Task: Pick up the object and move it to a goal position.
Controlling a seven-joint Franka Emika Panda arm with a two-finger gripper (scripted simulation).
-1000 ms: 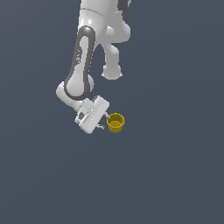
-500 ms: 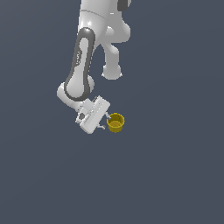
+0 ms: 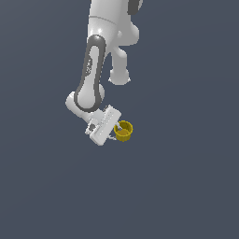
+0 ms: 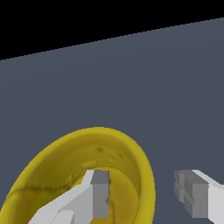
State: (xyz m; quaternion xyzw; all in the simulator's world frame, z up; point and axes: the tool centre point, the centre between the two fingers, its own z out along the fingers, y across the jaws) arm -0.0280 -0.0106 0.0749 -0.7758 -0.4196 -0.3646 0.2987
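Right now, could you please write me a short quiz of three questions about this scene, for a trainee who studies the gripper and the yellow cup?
1. True or false: in the wrist view, one finger is inside the yellow cup and the other finger is outside its wall.
2. Multiple choice: where is the cup relative to the gripper in the exterior view? A) on the exterior view's left of the white hand body; B) on the exterior view's right of it; C) far away from it.
3. Short answer: what colour is the surface around the cup?

Key
1. True; the two fingers straddle the cup's wall.
2. B
3. Dark grey-blue.
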